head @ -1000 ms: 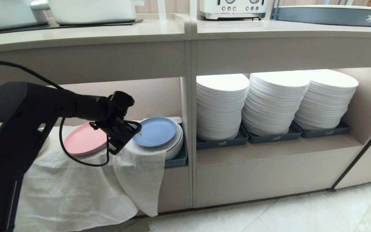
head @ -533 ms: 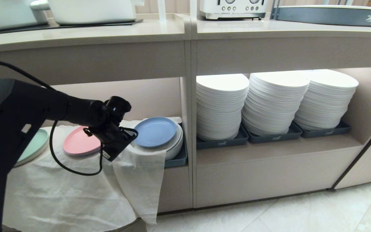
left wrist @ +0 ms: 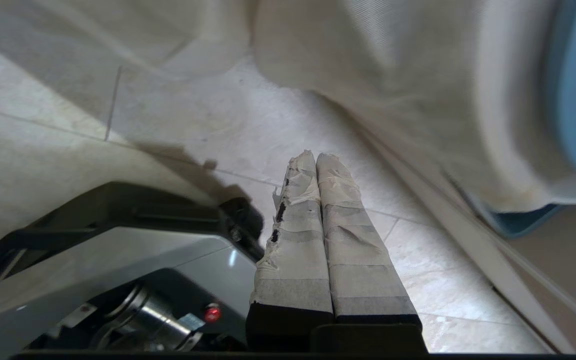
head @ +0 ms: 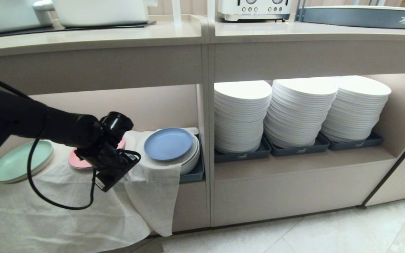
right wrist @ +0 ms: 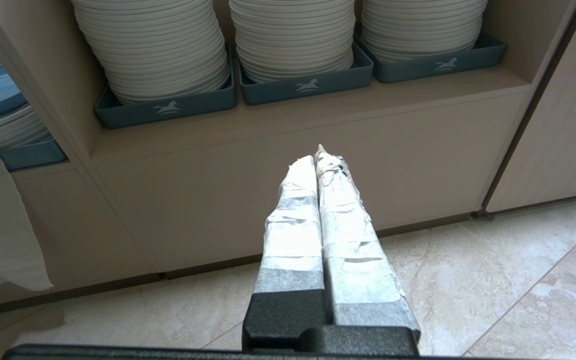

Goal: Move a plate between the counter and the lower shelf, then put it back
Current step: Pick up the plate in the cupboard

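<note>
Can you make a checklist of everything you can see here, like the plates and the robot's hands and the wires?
Surface: the counter carries white appliances; the lower shelf is draped with a white cloth.
Job's things: the plate, light blue, lies on a low stack of white plates in a grey tray.
Clutter: a pink plate and a pale green plate lie on the cloth.
Grippers: left gripper shut, empty, in front of the cloth; right gripper shut, empty, facing the cabinet.
Cables: a black cable loops under the left arm.
Surroundings: three tall white plate stacks in the next compartment; tiled floor.
</note>
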Robot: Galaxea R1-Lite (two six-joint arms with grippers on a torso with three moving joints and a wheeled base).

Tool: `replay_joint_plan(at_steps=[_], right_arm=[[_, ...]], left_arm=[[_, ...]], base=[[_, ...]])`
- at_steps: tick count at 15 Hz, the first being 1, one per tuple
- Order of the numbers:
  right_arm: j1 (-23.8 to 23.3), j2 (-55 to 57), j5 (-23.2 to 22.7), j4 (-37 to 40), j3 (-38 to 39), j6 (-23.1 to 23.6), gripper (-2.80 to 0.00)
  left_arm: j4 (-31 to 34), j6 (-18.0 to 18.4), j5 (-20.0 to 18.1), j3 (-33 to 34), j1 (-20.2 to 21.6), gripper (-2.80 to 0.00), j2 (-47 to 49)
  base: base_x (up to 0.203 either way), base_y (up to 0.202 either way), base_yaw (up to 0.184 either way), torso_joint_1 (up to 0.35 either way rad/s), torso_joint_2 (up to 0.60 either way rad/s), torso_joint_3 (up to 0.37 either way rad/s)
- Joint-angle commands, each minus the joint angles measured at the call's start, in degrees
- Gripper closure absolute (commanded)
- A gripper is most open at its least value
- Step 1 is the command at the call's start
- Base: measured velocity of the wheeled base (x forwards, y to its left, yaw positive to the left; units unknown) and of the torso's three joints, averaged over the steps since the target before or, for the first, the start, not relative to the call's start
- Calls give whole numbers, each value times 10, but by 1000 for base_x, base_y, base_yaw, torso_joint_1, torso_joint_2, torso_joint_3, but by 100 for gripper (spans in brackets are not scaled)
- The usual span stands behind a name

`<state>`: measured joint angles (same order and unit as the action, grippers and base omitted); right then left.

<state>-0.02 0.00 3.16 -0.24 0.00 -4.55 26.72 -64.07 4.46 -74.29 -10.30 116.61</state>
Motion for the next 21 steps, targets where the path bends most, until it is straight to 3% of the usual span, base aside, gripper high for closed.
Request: replay_joint_plan(at_steps=[1, 9, 17, 21], right_arm=[[0, 0, 0, 0, 0, 0, 0], [0, 0, 0, 0, 0, 0, 0], [0, 0, 0, 0, 0, 0, 0], [0, 0, 1, 0, 0, 0, 0]], left_arm=[[1, -3, 1, 47, -1, 0, -45], [-50, -1, 6, 250, -19, 0, -172], [-68, 2, 26, 415, -57, 0, -374], [-68, 7, 93, 495, -115, 0, -481]], base=[[0, 0, 0, 0, 0, 0], [0, 0, 0, 0, 0, 0], [0, 0, 0, 0, 0, 0], [0, 0, 0, 0, 0, 0]])
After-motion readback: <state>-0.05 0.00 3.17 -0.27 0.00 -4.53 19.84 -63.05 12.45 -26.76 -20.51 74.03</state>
